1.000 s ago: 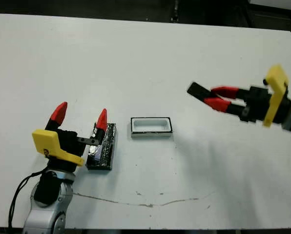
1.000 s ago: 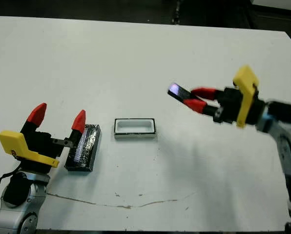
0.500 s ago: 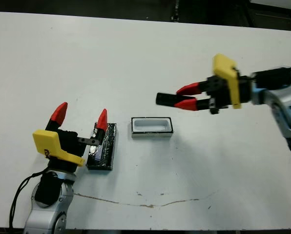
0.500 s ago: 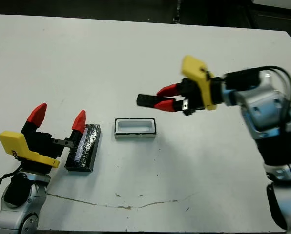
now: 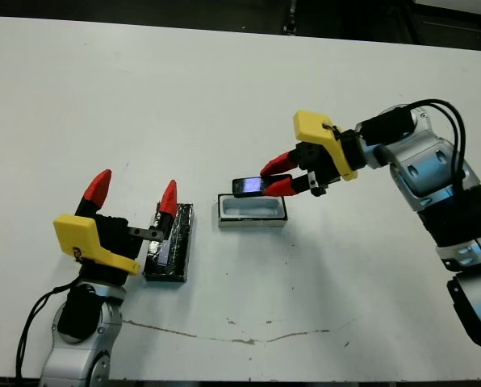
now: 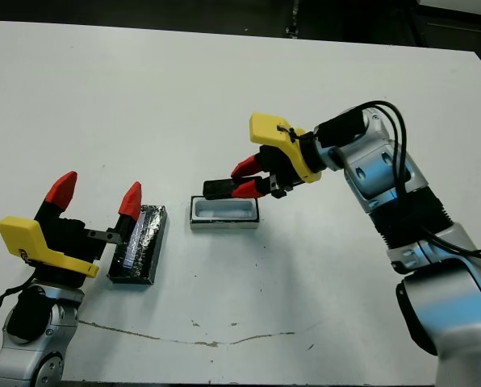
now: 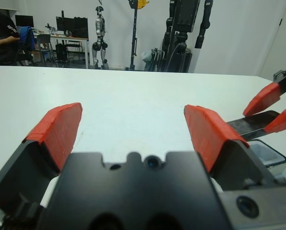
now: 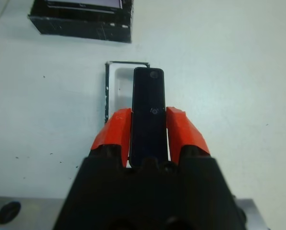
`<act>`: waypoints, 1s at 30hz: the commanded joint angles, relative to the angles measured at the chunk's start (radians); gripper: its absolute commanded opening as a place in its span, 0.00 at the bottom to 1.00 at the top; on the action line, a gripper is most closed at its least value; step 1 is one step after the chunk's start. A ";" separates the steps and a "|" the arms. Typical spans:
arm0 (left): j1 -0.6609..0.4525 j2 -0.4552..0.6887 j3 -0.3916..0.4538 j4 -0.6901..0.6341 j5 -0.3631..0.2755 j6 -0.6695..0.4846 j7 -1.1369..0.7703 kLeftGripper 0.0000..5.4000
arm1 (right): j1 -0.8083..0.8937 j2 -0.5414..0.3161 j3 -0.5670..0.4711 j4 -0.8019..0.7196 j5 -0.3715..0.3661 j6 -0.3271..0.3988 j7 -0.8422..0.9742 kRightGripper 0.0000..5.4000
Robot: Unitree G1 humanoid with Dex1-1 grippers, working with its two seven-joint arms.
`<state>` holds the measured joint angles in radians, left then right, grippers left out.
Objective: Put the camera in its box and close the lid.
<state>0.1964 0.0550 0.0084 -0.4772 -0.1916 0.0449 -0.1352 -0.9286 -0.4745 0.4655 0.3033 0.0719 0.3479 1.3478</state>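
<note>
Your white worktop [image 5: 224,89] carries three task items and both arms. Item one, the camera [image 5: 250,186]: a small flat black slab with a bluish gleam at its free end, clamped between the two red fingers of your right pincer [image 5: 278,178] and held above the worktop, lying roughly level. Its free end hangs over the box, and the right wrist view shows the slab [image 8: 148,110] running lengthwise over the tray's white interior, not yet resting inside. Item two, the box [image 5: 251,210]: a shallow rectangular tray, white inside with pale outer sides and a dark rim, standing open near the middle of the worktop, directly under the camera. Item three, the lid [image 5: 170,243]: a flat black cover with a wrinkled, reflective top, lying on the worktop to the left of the box and apart from it, its long side running away from you. Your left pincer [image 5: 132,193] stands beside the lid with its red fingers spread wide apart and holding nothing; its nearer finger [image 5: 168,197] sits at the lid's far end, though you cannot tell whether it touches. A thin dark crack line [image 5: 224,330] runs across the near part of the worktop. The left wrist view shows equipment stands and a seated person [image 7: 1,36] far beyond the worktop's far edge.
</note>
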 commanded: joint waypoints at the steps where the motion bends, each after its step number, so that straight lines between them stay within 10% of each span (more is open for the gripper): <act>1: 0.015 -0.005 -0.005 0.006 -0.001 0.002 0.002 1.00 | -0.020 0.003 0.013 0.022 -0.027 -0.017 0.023 0.32; 30: 0.020 -0.012 -0.012 0.007 0.005 0.005 0.003 1.00 | -0.013 0.007 0.025 -0.028 -0.077 0.027 0.065 0.32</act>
<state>0.1988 0.0404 -0.0025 -0.4771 -0.1867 0.0449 -0.1318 -0.9352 -0.4635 0.4888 0.2869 0.0040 0.3590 1.4162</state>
